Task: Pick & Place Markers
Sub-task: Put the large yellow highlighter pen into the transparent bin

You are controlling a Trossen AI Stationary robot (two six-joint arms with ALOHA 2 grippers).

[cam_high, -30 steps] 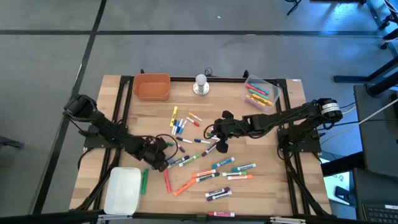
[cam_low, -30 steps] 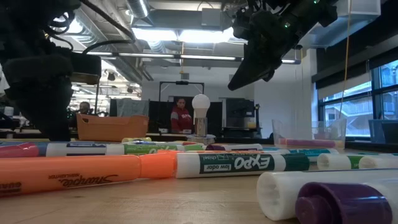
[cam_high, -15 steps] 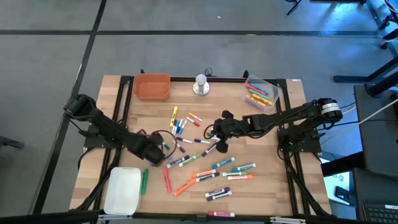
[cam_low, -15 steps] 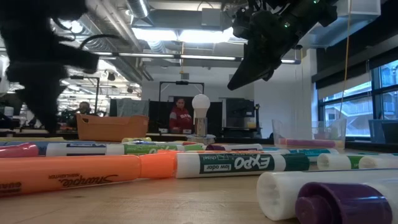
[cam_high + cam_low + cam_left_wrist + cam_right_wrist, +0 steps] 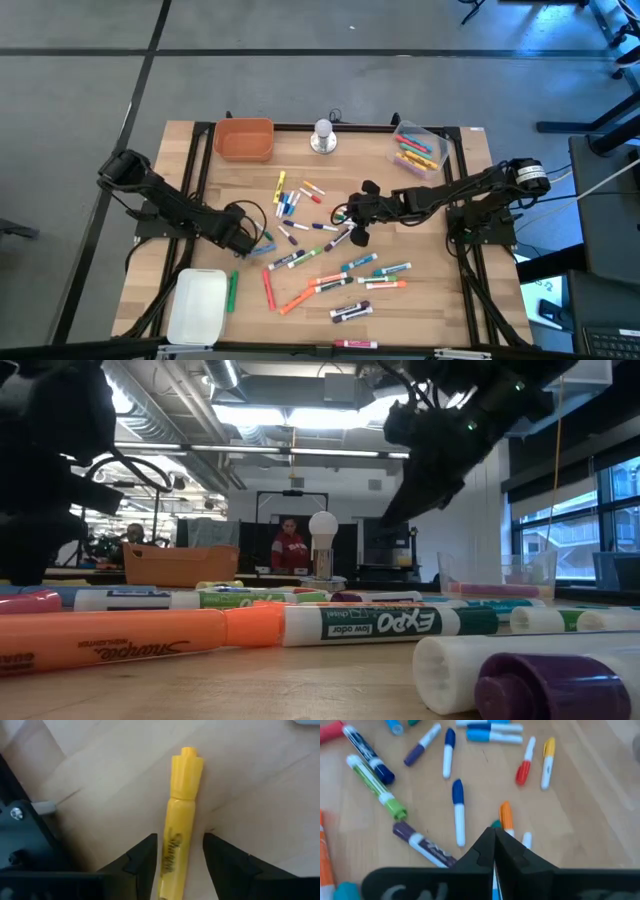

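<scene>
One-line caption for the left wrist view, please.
Left gripper, fingers apart, straddles a yellow Sharpie highlighter lying on the wooden table.

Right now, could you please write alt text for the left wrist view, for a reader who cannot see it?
A yellow highlighter lies on the pale wooden table, its lower end between the left gripper's two dark jaws, which stand apart on either side of it. No other marker shows in this view.

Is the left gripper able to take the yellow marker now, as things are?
Probably yes: the yellow marker lies between the open fingers of the left gripper, on bare wood, with nothing in the way.
</scene>
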